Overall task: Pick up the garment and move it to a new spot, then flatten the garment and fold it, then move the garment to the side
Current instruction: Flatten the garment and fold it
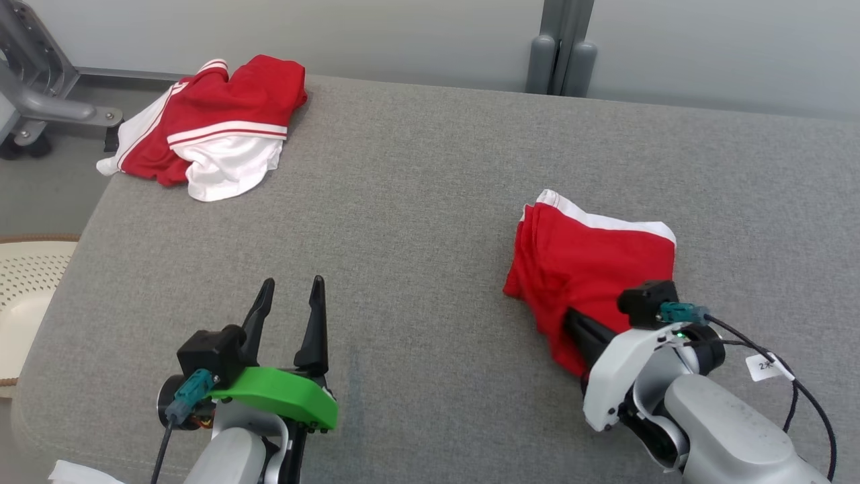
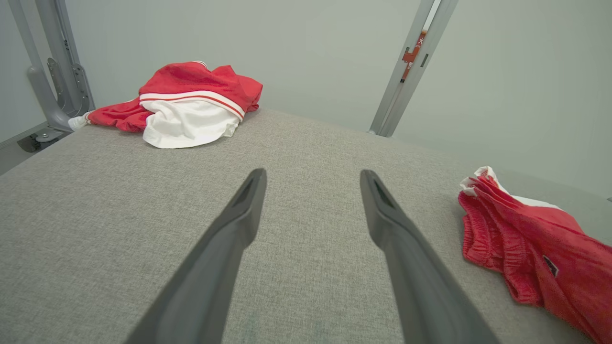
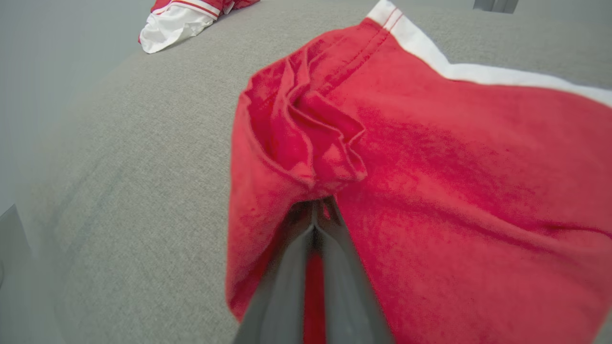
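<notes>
Grey upholstered surface [image 1: 430, 202] takes up most of the head view, with a pale wall [image 1: 403, 33] behind it and a grey upright post [image 1: 561, 54] at the far edge. A grey metal frame [image 1: 40, 101] stands off the far left corner, and a perforated cream object [image 1: 27, 282] sits beside the surface's left edge.

Item under task: red shorts [image 1: 591, 262] with a white side band, lying on the right half of the surface, bunched and partly folded over. In the left wrist view the gathered waistband faces the left arm.

Right gripper [image 3: 314, 227]: at the near edge of the shorts. Its two dark fingers are pressed together with red cloth pinched between them, and a fold of fabric is gathered just past the tips. The fingers show on top of the cloth in the head view.

Left gripper [image 1: 293, 282]: low over bare surface at the near left, fingers spread apart, nothing between them, well apart from the shorts.

Second item: a crumpled red and white garment [image 1: 215, 128] at the far left corner, partly overhanging the edge.
</notes>
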Tool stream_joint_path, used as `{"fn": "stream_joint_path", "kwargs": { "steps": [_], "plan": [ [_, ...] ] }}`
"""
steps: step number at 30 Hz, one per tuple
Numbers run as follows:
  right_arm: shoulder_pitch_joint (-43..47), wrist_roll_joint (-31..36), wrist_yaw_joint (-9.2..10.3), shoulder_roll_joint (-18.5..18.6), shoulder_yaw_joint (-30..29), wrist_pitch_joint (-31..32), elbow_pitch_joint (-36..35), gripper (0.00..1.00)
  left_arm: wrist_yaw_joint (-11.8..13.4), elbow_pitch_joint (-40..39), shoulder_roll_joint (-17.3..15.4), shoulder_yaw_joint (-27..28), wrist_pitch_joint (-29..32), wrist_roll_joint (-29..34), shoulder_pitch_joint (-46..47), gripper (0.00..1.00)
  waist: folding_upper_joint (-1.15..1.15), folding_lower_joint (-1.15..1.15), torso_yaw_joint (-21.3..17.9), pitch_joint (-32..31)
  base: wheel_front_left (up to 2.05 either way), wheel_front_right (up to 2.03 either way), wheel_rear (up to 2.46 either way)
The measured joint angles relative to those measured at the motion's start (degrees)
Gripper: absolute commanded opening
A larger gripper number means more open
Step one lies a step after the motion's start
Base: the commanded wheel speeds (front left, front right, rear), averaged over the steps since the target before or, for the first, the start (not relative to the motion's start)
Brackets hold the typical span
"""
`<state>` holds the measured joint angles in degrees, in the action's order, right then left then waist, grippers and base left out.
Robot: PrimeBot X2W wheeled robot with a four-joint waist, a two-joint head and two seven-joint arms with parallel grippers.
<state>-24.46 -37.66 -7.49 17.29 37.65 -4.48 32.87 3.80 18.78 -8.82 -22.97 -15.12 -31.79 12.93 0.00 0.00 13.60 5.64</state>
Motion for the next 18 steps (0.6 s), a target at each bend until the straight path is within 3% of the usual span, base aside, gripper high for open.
{"fn": "stream_joint_path", "kwargs": {
  "steps": [10, 18],
  "plan": [
    [-0.41, -3.22, 0.00, -1.09, 10.66, 0.49, -3.00, 0.00, 0.02, -0.19, 0.13, 0.34, 0.00, 0.08, -0.02, 1.00, 0.00, 0.00, -0.88, -0.18, 0.00, 0.00, 0.00],
    [-1.64, -4.65, 0.00, -1.86, 11.82, -4.27, -1.45, 0.00, 0.02, -0.27, 0.13, 0.75, -0.01, 0.20, -0.16, 1.00, 0.00, 0.00, -1.89, -0.79, 0.00, 0.00, 0.00]
  ]
}}
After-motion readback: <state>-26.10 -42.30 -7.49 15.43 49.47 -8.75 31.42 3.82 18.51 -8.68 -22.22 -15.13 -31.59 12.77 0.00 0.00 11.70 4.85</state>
